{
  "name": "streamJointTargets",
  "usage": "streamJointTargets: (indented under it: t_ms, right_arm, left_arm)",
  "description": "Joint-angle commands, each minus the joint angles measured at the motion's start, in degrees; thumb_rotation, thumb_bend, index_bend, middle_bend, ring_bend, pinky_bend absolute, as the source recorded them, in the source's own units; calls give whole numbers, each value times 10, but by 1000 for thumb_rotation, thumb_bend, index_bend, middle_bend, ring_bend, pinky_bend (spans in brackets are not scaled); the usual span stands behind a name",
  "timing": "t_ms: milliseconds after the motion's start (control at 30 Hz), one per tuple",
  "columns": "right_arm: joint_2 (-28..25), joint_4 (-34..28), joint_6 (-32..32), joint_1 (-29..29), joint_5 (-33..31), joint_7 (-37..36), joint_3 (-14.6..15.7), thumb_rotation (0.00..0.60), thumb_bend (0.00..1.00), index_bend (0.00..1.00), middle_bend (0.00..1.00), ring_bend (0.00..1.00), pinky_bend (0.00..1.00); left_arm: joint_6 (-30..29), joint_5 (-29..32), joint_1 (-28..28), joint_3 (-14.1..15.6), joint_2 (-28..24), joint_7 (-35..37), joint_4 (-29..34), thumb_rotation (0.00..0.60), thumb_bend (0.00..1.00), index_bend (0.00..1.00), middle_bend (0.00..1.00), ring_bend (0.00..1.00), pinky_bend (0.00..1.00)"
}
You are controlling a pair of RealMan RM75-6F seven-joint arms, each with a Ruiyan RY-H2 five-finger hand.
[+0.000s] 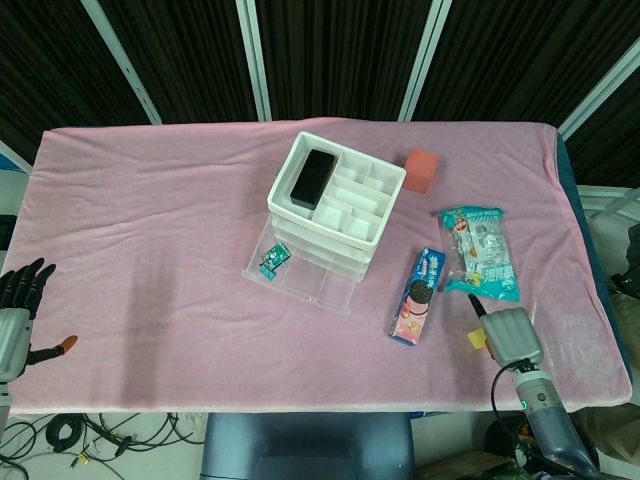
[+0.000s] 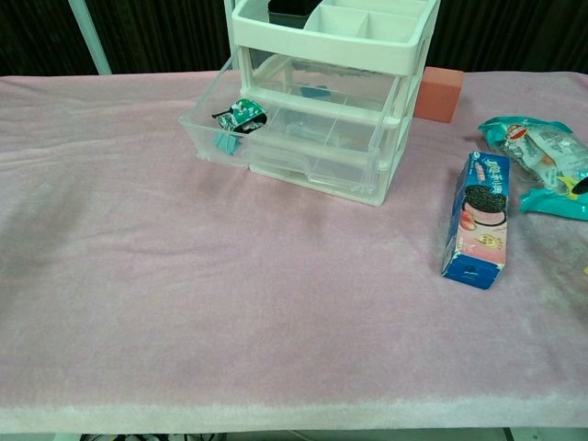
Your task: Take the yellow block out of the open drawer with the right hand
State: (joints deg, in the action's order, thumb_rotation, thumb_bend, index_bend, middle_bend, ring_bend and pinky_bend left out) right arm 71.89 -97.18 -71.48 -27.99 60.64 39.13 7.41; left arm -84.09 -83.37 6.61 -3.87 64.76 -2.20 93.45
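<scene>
In the head view my right hand hovers at the table's front right corner, back of the hand up, fingers curled. A small yellow block shows at its thumb side and looks pinched there. The clear drawer of the white organizer stands pulled out, far to the left of that hand. It holds a green packet and, in the chest view, the same green packet lies in the drawer. My left hand hangs off the table's left front corner, fingers spread, holding nothing.
A cookie box lies left of my right hand and a teal snack bag lies beyond it. A red block sits behind the organizer. A black box rests in the organizer's top tray.
</scene>
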Motion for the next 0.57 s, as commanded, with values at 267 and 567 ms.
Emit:
streamJointTargets:
  t_ms: [267,567]
  right_arm:
    - [-62,-18,-114,61,107,-44,11,600,247,75,530,593,528]
    - [-120,21,-255,168,192,-229,26,600,84,0,0,0,147]
  left_arm:
    - [-3,-3,-1,1,0,0,-1,600,0,0,0,0,0]
    - [-11,-15,-4,6,2,-9,-5,600,0,0,0,0,0]
